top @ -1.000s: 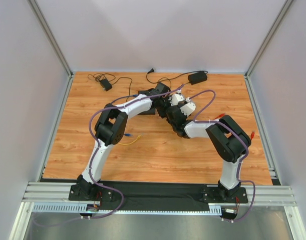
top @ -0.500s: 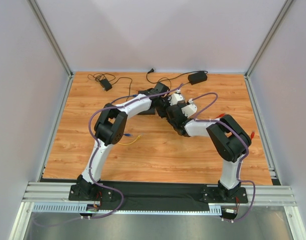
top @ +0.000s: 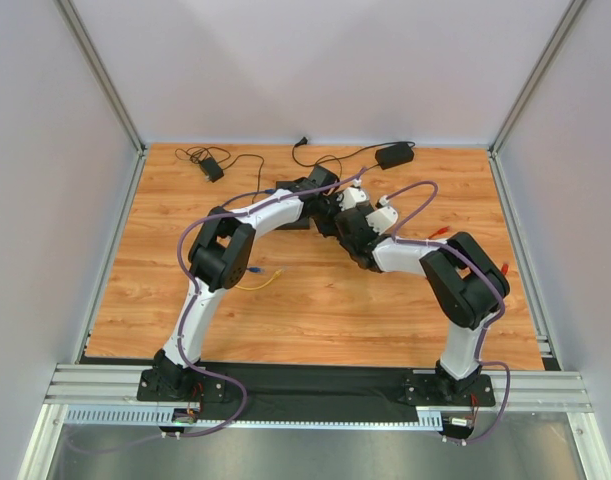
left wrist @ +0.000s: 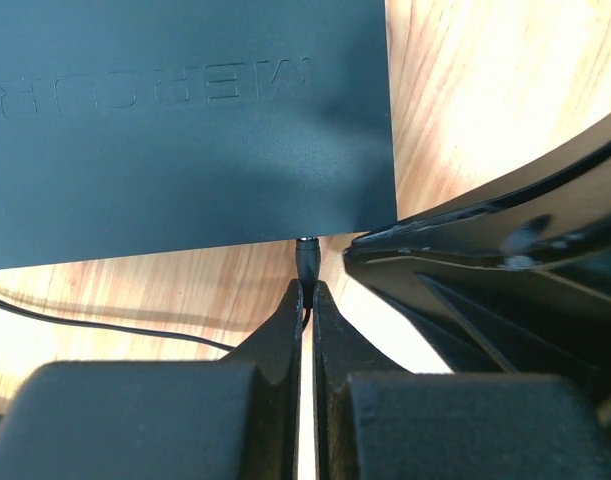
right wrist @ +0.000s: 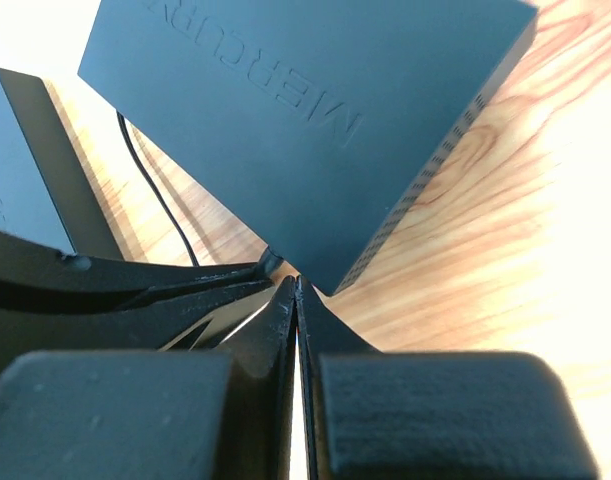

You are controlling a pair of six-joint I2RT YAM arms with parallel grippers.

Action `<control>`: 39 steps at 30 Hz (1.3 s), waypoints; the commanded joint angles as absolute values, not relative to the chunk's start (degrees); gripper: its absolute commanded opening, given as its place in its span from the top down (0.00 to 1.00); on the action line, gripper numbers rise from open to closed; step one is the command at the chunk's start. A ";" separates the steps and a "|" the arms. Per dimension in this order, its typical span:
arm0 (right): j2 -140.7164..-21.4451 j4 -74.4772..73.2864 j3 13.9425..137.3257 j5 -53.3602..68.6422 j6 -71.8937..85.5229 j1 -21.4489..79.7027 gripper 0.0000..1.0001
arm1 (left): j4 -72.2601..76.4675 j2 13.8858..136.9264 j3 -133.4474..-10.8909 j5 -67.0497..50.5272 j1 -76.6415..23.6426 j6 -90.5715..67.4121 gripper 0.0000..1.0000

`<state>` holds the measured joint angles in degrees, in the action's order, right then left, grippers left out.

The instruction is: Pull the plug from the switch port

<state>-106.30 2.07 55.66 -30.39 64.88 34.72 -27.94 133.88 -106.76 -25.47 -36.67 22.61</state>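
Note:
The black switch lies flat on the wooden table, and shows in the right wrist view too. A small black plug sits in a port on its near edge. My left gripper is shut on the plug just behind the port. My right gripper is shut and empty, its tips against the switch's near corner, right beside the left fingers. From above, both grippers meet over the switch, which is mostly hidden.
A black power adapter and a smaller one lie at the back with thin black cables. A yellow cable and a blue plug lie by the left arm's elbow. A thin black cable runs past the switch.
The right arm's elbow has shifted slightly to the right. Both grippers stay together at the switch.

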 commanded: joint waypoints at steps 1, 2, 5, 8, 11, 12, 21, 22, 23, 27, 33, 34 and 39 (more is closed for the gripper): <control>-103.63 -3.08 55.02 -39.37 60.91 32.08 1.00 | -32.17 131.75 -106.43 -26.01 -35.68 21.80 1.00; -103.45 -3.69 55.19 -40.16 60.47 31.99 1.00 | -32.17 131.57 -106.35 -25.93 -35.77 21.71 1.00; -103.36 -3.00 55.28 -38.69 56.70 30.50 1.00 | -31.73 131.40 -105.91 -25.58 -35.68 21.71 1.00; -104.76 -1.32 56.07 -35.25 53.88 30.23 1.00 | -32.51 132.10 -106.96 -25.14 -35.68 21.45 1.00; -103.81 3.22 54.76 -31.04 49.77 30.23 1.00 | -32.34 132.19 -107.05 -25.31 -35.68 21.45 1.00; -101.80 8.47 53.45 -28.15 48.27 30.23 1.00 | -32.34 132.10 -107.14 -25.31 -35.68 21.45 1.00; -92.72 9.76 46.32 -27.61 46.68 30.23 0.77 | -31.90 132.19 -107.31 -25.31 -35.77 21.00 1.00; -92.72 9.58 46.67 -27.16 46.50 30.23 0.72 | -31.82 132.01 -107.23 -25.49 -35.77 21.09 1.00; -92.72 10.02 46.50 -26.46 45.71 30.23 0.68 | -31.82 132.01 -107.23 -25.58 -35.77 21.01 1.00; -93.43 12.66 46.67 -23.82 44.21 30.06 0.48 | -31.55 131.14 -106.44 -26.02 -35.68 21.01 1.00; -91.23 16.87 44.48 -19.69 39.38 27.25 0.47 | -25.59 125.34 -101.87 -25.58 -35.33 18.29 1.00; -90.88 17.66 43.95 -18.90 39.29 25.68 0.47 | -24.97 123.77 -101.17 -25.23 -35.16 16.89 1.00; -91.58 20.83 42.80 -10.48 39.64 18.21 0.48 | -18.92 118.41 -97.22 -22.07 -34.89 13.11 1.00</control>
<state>-92.40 16.19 43.07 -15.77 41.41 22.17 -25.89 125.78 -98.83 -23.92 -35.29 16.91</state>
